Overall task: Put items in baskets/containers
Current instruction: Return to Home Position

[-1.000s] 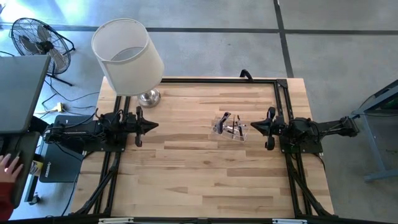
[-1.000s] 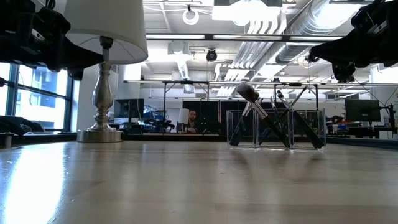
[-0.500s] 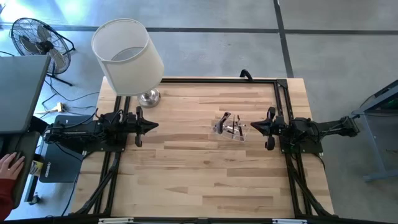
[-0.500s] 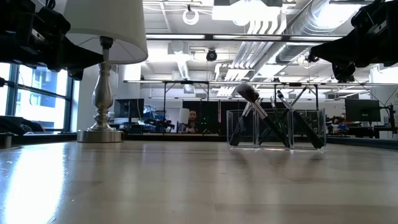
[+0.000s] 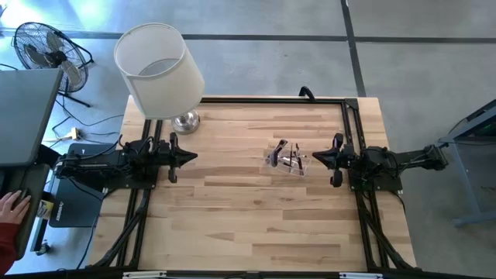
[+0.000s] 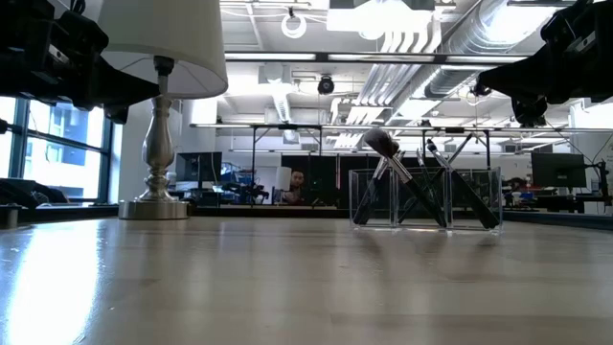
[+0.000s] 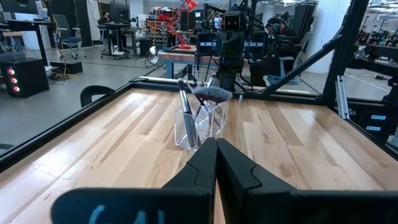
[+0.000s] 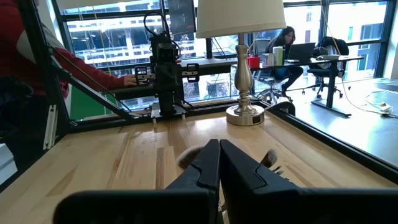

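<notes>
One small clear rectangular plastic box (image 5: 288,160) stands upright on the light wooden plank tabletop (image 5: 232,225), between the table's middle and its right edge. All the slim dark-handled makeup brushes (image 6: 421,196) in view are inside it, leaning and crossing one another with their tips above the rim. At least four handles can be told apart, but the full count cannot be told. One brush with a fluffy greyish head (image 6: 380,142) leans out highest, at the box's end nearer the left edge. No brush lies on the wood.

There are two dark arms. The left gripper (image 5: 190,156) hangs above the left edge with its fingers pressed together and nothing between them. The right gripper (image 5: 314,158) hangs just beside the box on the right-edge side, likewise closed and empty.

One lamp with a white cylindrical shade (image 5: 159,68) and silvery base stands at the back left corner.
</notes>
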Robot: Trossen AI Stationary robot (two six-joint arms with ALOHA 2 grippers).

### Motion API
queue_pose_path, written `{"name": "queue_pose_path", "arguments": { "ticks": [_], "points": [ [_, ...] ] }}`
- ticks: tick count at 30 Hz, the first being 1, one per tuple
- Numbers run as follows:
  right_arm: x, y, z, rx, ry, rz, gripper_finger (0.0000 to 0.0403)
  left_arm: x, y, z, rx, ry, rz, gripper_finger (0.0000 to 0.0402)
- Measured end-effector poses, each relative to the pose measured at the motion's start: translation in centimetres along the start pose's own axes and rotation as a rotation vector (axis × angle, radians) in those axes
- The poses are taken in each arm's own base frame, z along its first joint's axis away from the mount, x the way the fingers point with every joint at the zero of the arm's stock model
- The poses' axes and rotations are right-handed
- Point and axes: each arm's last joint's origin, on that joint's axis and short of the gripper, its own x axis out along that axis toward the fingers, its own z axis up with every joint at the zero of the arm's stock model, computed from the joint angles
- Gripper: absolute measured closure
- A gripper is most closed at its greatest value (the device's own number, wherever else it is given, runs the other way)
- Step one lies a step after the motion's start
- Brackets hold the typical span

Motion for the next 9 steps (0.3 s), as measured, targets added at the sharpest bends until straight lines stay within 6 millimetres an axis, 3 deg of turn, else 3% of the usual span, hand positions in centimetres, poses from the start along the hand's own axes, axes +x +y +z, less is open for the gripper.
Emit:
{"name": "queue_pose_path", "arguments": {
  "ticks": [9],
  "points": [
    [0.00,0.00,0.00,0.000,0.000,0.000,0.0394,0.00,0.00,0.00,0.000,0.000,0.000,0.0400]
  ]
}}
